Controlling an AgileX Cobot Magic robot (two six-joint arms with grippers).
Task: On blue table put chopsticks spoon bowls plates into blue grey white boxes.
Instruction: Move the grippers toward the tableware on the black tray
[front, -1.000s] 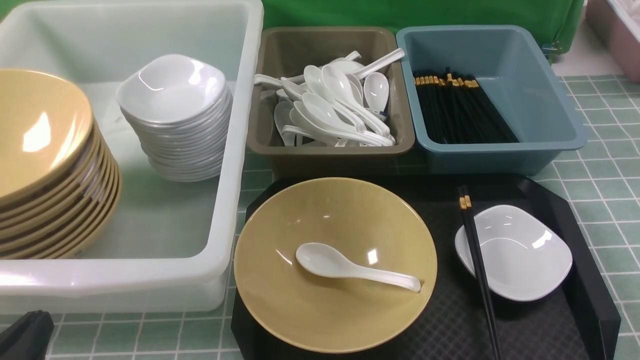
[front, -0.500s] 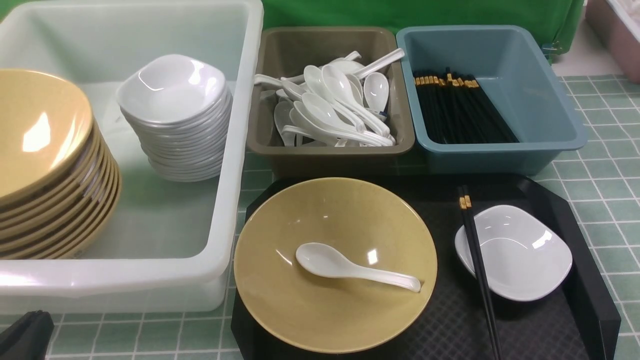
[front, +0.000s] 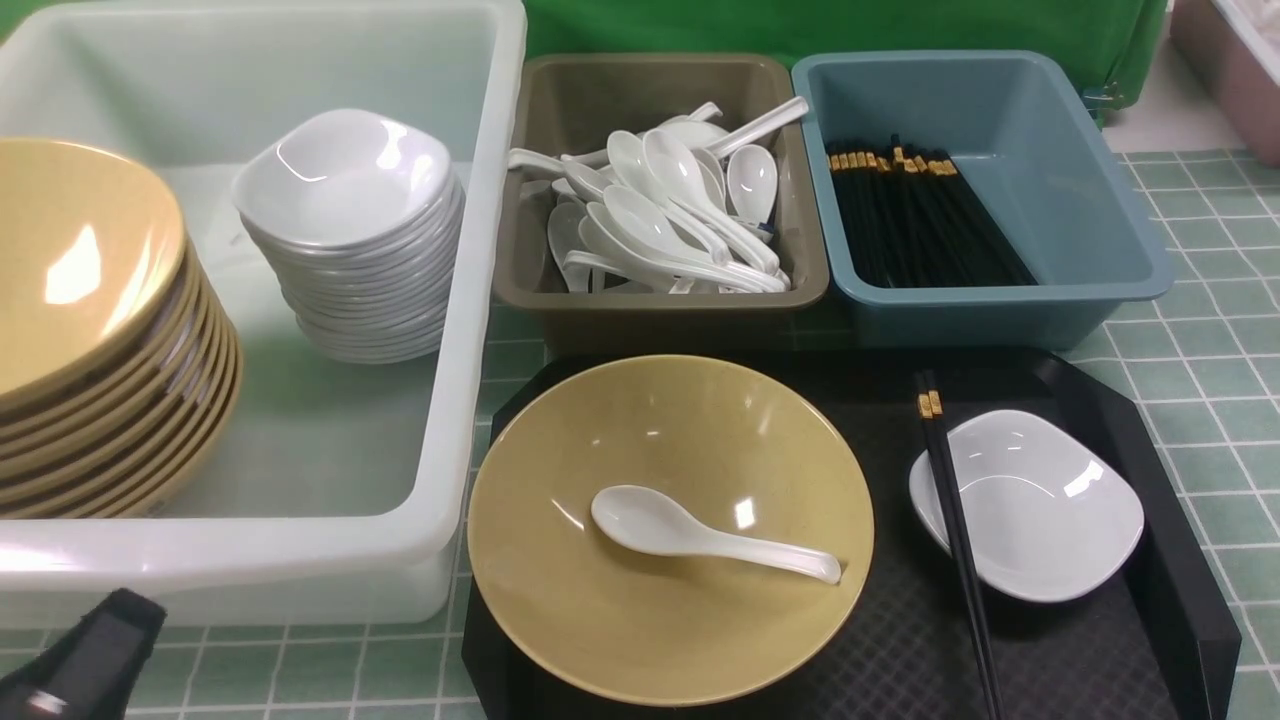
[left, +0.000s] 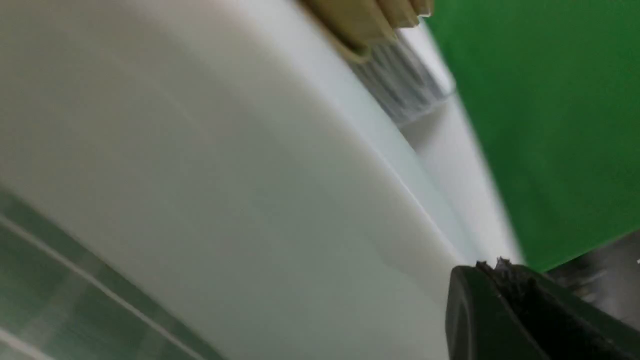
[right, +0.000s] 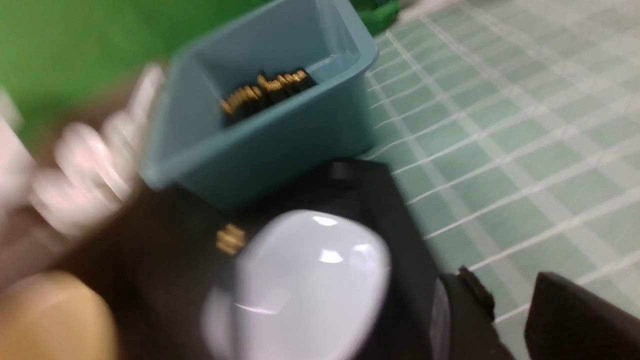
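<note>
left gripper (front: 88, 655) sits low at the near left corner, just in front of the white box's (front: 480, 300) near wall. only part of it shows, so i cannot tell whether its fingers are apart or together. inside that box, stacked bowls (front: 90, 330) lean at the left side and stacked plates (front: 350, 230) stand near the right wall, with bare floor toward the front. the grey box (front: 660, 310) holds a heap of spoons (front: 670, 220). just beside it, the blue box (front: 1000, 310) holds black sticks (front: 920, 220) along its left half, leaving the right half free. in front, a black tray (front: 900, 640) carries a bowl (front: 600, 620) with a spoon (front: 700, 535) in it, and a plate (front: 1050, 510) with chopsticks (front: 949, 500) across its left rim. open table (front: 1200, 380) lies right of the tray. the right gripper (right: 510, 295), seen only from its wrist, is near the tray's right edge, fingers spread with nothing between.
</note>
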